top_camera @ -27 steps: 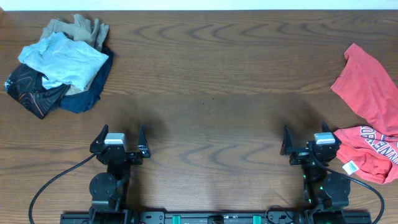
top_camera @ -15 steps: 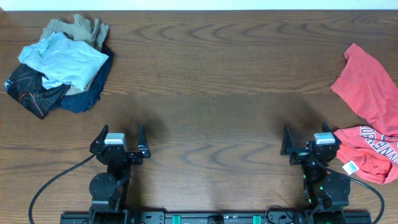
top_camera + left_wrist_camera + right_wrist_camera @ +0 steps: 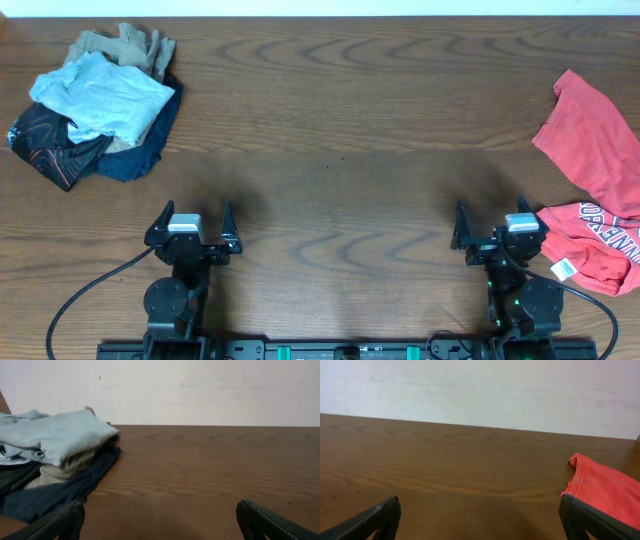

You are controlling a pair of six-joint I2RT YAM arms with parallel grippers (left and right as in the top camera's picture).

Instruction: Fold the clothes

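Left gripper [image 3: 194,218] and right gripper [image 3: 491,222] sit with jaws apart at the near edge; the T-shirt [image 3: 598,170] lies crumpled at right, where a grab through 2 layers could bunch it further

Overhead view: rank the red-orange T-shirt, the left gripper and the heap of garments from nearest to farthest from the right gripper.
From the right gripper:
1. T-shirt: just beside it, at the right edge.
2. left gripper: across on the left, in the same near row.
3. heap of garments: far left corner, beyond the left gripper.
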